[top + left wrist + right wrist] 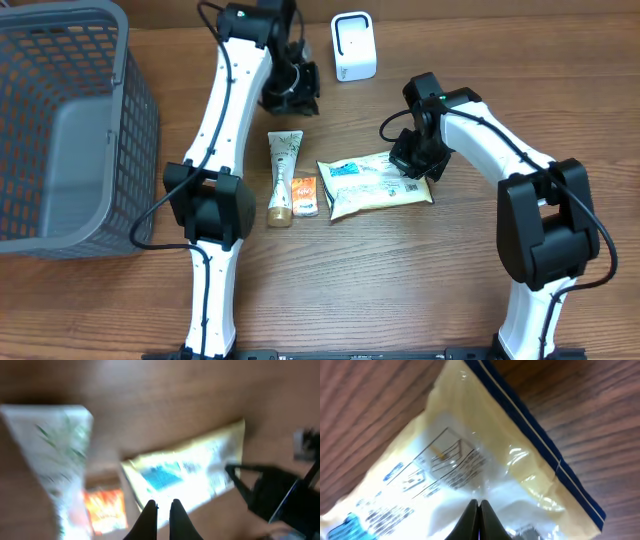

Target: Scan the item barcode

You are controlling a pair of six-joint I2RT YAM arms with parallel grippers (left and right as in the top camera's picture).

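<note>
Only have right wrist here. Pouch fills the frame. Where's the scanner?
Observer: The white scanner stands at the far side, beyond the pouch, between the two arms.
Operator: Anything else lying by the pouch?
Observer: A tube and a small orange packet lie on its left-arm side.
Operator: Left claw?
Observer: The left claw is shut and empty, up between the tube and the scanner.

Cream packet (470, 455) (blue-edged), wood table (365, 395); fingers (469, 522) together
</note>
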